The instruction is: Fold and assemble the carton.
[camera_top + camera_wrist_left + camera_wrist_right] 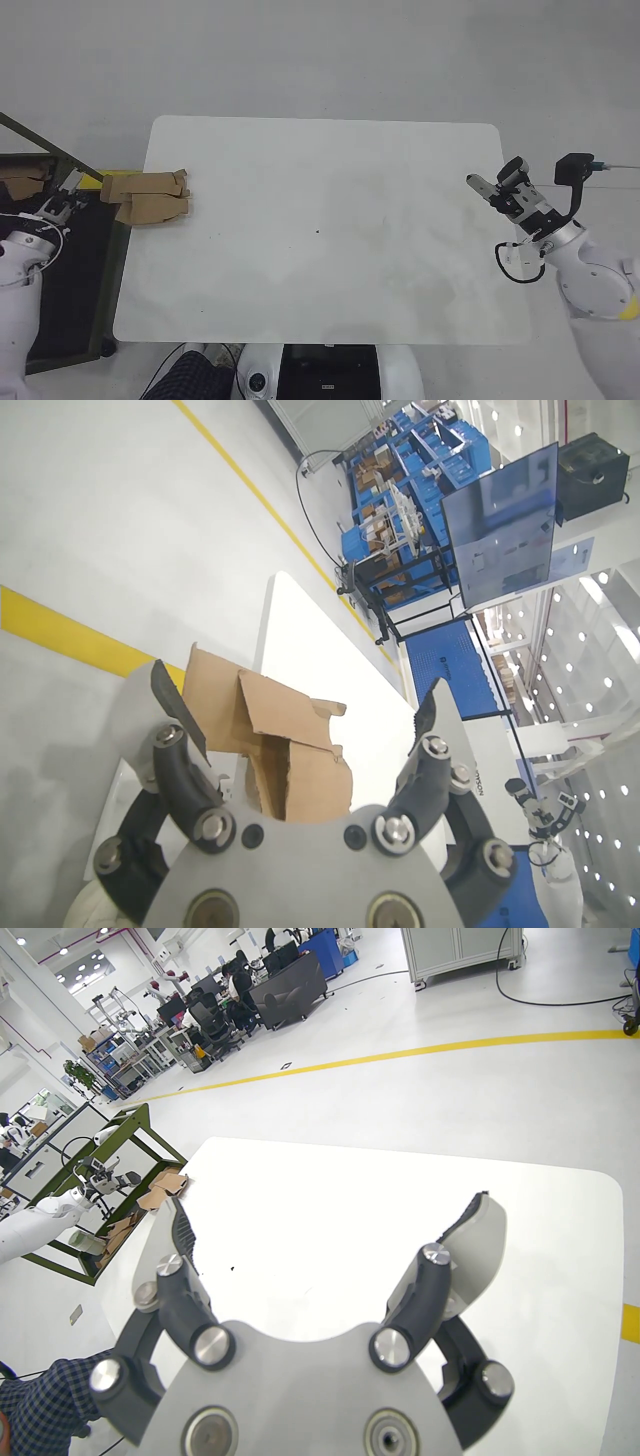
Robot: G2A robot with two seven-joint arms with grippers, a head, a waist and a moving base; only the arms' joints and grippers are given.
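Observation:
A flattened brown carton (150,197) lies at the left edge of the white table (320,260), partly overhanging it. My left gripper (68,190) hangs just off that edge, open, a short way from the carton. In the left wrist view the carton (280,740) lies just beyond the wide-apart fingers (172,700), with its flaps partly lifted. My right gripper (495,185) is open over the table's right side with nothing in it. From the right wrist, the open gripper (325,1205) looks across the bare table toward the distant carton (167,1183).
A dark green-framed cart (60,290) stands against the table's left side and holds more cardboard pieces (25,180). The cart frame (135,1128) and its cardboard pieces (120,1228) also show from the right wrist. Between carton and right gripper the tabletop is bare.

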